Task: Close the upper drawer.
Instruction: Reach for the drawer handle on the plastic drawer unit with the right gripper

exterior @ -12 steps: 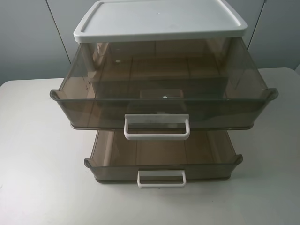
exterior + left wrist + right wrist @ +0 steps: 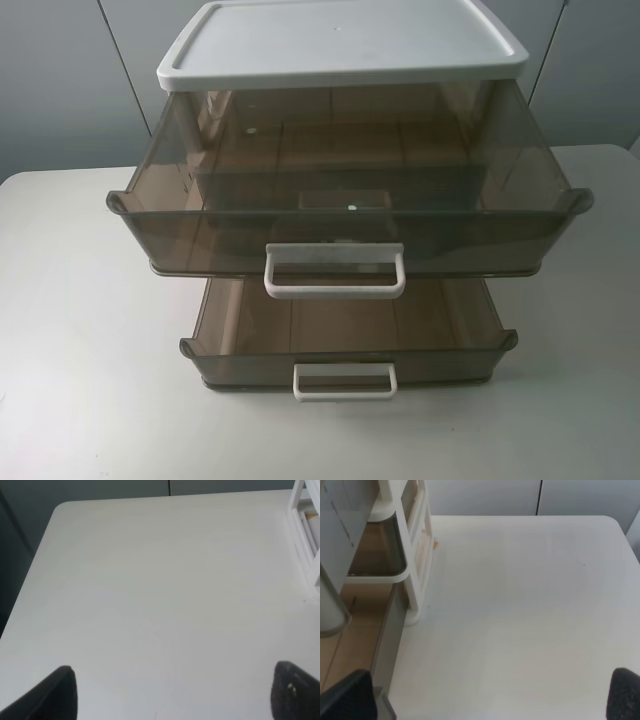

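Observation:
The upper drawer [image 2: 345,215] is the tall smoky-brown translucent one under the cabinet's white top [image 2: 340,45]. It stands pulled far out toward the front, with its wide white loop handle [image 2: 334,270] facing the camera, and looks empty. Its side also shows in the right wrist view [image 2: 337,545]. Neither gripper shows in the exterior high view. My left gripper [image 2: 177,700] is open over bare table, to the left of the cabinet frame [image 2: 305,530]. My right gripper [image 2: 485,700] is open and empty, to the right of the cabinet.
A shallower brown drawer [image 2: 345,335] with a smaller white handle [image 2: 344,381] is also pulled out below the upper one. The cabinet stands on a white table [image 2: 80,350]. Grey wall panels lie behind. The white frame leg [image 2: 415,580] is well ahead of the right gripper.

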Tool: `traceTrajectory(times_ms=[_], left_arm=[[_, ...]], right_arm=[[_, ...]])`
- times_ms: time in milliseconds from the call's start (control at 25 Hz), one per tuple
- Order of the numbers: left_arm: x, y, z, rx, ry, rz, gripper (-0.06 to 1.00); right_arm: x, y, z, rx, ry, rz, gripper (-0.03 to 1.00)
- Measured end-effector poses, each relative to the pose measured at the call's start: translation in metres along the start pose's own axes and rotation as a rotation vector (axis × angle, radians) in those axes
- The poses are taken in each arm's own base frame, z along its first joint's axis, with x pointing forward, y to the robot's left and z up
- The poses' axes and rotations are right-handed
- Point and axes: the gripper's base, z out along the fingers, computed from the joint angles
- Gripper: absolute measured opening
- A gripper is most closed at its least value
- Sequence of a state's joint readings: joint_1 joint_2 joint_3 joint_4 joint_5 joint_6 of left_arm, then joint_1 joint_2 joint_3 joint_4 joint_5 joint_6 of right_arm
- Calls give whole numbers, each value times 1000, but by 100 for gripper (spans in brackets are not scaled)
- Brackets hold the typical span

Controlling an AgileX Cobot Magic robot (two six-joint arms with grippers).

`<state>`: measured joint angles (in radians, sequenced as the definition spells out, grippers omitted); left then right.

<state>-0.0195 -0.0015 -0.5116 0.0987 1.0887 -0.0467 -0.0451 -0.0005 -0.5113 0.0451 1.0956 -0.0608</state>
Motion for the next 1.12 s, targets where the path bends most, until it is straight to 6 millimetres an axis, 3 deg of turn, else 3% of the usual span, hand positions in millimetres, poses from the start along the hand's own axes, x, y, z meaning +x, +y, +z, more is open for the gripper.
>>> traceTrajectory(times_ms=[880,1000,1120], left_arm=[[0,0,0,0,0,0,74],[0,0,0,0,0,0,74],[0,0,0,0,0,0,74]], right_arm=[[-1,4,3,-46,32,24,70],[-18,6,10,-82,99,48,70],[-56,5,13,-92,106,61,70]])
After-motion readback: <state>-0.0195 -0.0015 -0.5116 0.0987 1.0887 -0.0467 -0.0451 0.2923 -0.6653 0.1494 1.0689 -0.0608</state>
